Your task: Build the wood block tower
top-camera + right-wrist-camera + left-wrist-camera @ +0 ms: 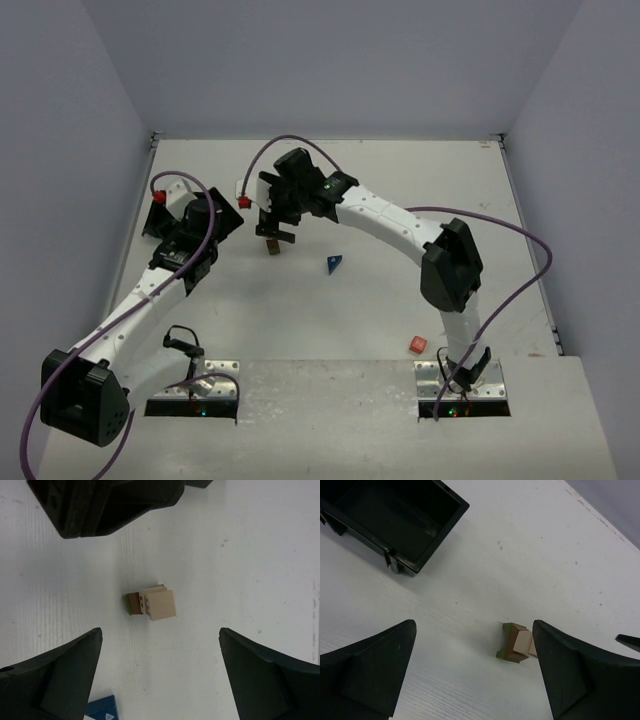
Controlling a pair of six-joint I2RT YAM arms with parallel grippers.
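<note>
Red wooden cube (418,344) sits on the white counter (300,320) near the base of the right arm (452,262), with a blue triangular wooden wedge (333,263) farther out. Beyond the wedge, a plain tan wooden cube (160,604) tops another tan block, a brown block and an olive-green wooden oblong (129,603); the right jaws hover released above this stack, the left jaws released nearby.

Soft, even light from overhead, and the white table (380,300) reads bright and flat. Only a faint, blurry shadow beside the stacked blocks (157,605), which sit in sharp focus. Up close, the dark fingers (50,675) go slightly soft, detail lost in black.
</note>
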